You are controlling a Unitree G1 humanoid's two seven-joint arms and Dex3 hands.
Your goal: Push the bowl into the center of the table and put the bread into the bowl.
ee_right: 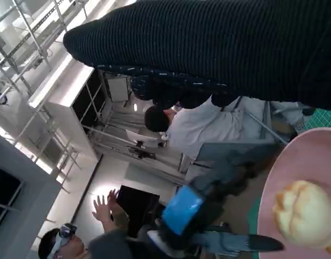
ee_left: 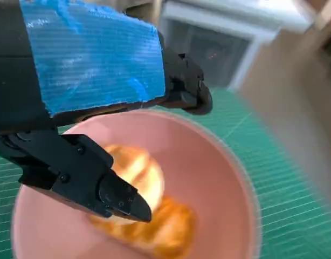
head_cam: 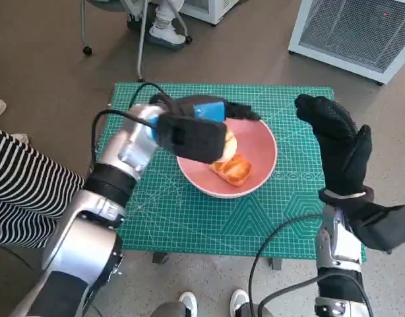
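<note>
The left hand [head_cam: 201,125] hangs over the pink bowl [head_cam: 260,173], its blue-taped back up and its black fingers [ee_left: 119,198] spread apart over the bread [head_cam: 230,168], holding nothing that shows. In the left wrist view one fingertip lies just above or against the pale top of the bread; contact cannot be told. The right hand [head_cam: 338,142] is raised to the bowl's right, well apart from it, fingers apart and empty.

The bowl stands near the middle of the green mat on the table [head_cam: 189,224], and the bread lies inside it, on the side nearer the robot. So both parts of the task look done, and the step in hand is, by my judgement, drawing the left hand away. This move calls for keeping the left hand clear of the rim without dragging the bread or tipping the bowl.

The bread seems to be a pale round bun with a golden, longer part beside it. That long axis runs roughly from the bowl's middle toward its right near rim; which end leads is unclear.
</note>
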